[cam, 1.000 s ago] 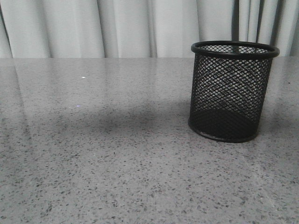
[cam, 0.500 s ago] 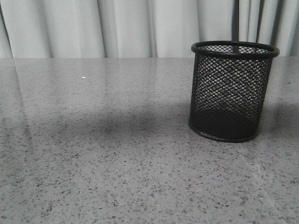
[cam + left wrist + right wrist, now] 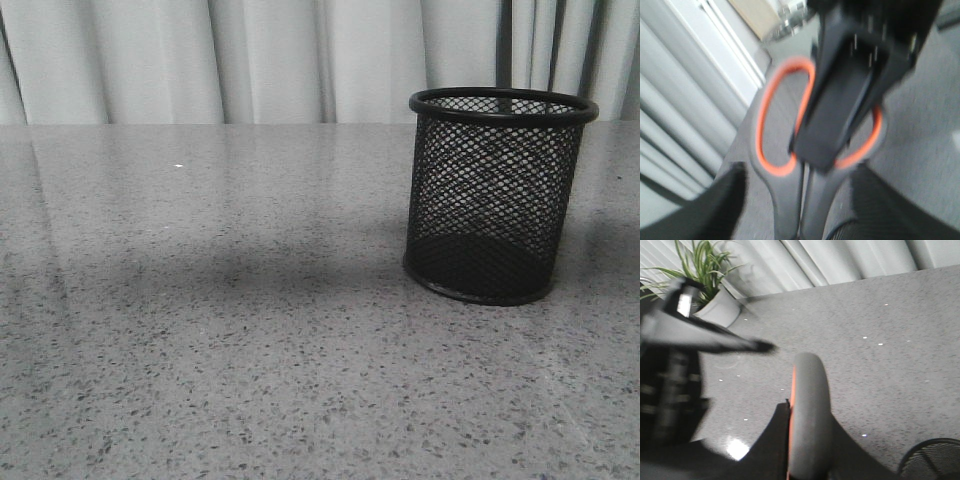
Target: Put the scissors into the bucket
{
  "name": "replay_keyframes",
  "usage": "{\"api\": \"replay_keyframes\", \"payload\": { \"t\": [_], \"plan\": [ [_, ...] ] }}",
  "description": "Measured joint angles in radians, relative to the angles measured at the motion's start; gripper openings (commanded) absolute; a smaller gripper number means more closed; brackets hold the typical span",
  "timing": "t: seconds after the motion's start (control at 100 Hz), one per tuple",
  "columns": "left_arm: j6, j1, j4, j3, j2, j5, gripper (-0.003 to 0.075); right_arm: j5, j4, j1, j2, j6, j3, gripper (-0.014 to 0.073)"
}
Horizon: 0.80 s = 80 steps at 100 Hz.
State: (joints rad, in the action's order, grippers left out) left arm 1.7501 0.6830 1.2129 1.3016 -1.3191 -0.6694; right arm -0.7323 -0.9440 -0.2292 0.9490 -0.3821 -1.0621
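The bucket [image 3: 495, 195], a black wire-mesh cup, stands upright on the right of the grey table and looks empty; no gripper shows in the front view. Part of its rim shows in the right wrist view [image 3: 932, 460]. In the left wrist view the scissors [image 3: 785, 165] show their grey, orange-lined handle loops, clamped by the black right gripper [image 3: 850, 100]. My left gripper [image 3: 797, 175] has its fingers spread wide on either side of the scissors' shank, with gaps. In the right wrist view my right gripper [image 3: 807, 440] is shut on the scissors' handle [image 3: 810, 405], seen edge-on. The blades are hidden.
The speckled grey table [image 3: 220, 330] runs back to pale curtains [image 3: 260, 60]. In the right wrist view the blurred left arm [image 3: 685, 340] is beside the scissors, and a potted plant [image 3: 715, 295] stands past the table's edge.
Nothing has visibly changed in the front view; the bucket stands where it was.
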Motion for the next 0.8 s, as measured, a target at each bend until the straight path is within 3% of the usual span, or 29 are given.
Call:
{"api": "replay_keyframes", "payload": {
  "t": [0.06,0.15,0.37,0.53,0.8],
  "plan": [
    [-0.002,0.000,0.054,0.000,0.026,0.000,0.0572,0.000,0.038,0.000,0.000,0.000,-0.002,-0.0070],
    [-0.018,0.000,0.108,0.000,0.086,0.002,0.0456,-0.034,0.124,0.000,0.003,-0.001,-0.030,-0.0069],
    [-0.171,0.000,0.024,0.004,0.292,-0.002,-0.0024,-0.281,0.452,0.000,0.005,0.107,-0.191,-0.0069],
    [-0.212,0.000,-0.115,0.007,0.415,-0.022,-0.0020,-0.422,0.609,0.004,0.005,0.177,-0.281,-0.0069],
    [-0.261,0.002,-0.159,-0.015,0.490,-0.039,-0.0020,-0.478,0.630,0.004,0.102,0.187,-0.296,-0.0069]
  ]
}}
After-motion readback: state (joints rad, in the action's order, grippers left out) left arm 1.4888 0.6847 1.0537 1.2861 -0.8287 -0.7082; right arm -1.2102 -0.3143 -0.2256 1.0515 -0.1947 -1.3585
